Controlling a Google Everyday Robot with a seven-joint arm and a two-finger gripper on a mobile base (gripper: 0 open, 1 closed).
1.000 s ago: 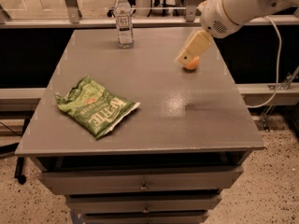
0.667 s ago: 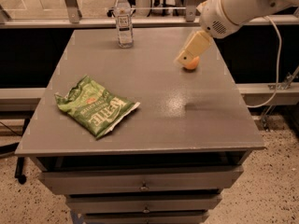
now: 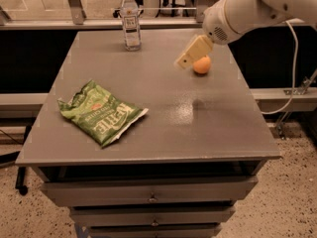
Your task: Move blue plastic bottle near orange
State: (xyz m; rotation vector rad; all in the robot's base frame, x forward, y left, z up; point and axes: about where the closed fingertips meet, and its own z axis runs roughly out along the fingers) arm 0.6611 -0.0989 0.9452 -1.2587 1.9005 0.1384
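gripper (image 3: 193, 52) poised above the far right of the desk (image 3: 163, 108), just left of the orange (image 3: 202, 65); spread or pressed together, cannot tell. blue plastic bottle (image 3: 130, 20) upright at the far edge, left of centre, well apart from both, untouched. green chip bag (image 3: 101, 112) flat at near left, clear of the route. probably next: across leftward for the bottle.
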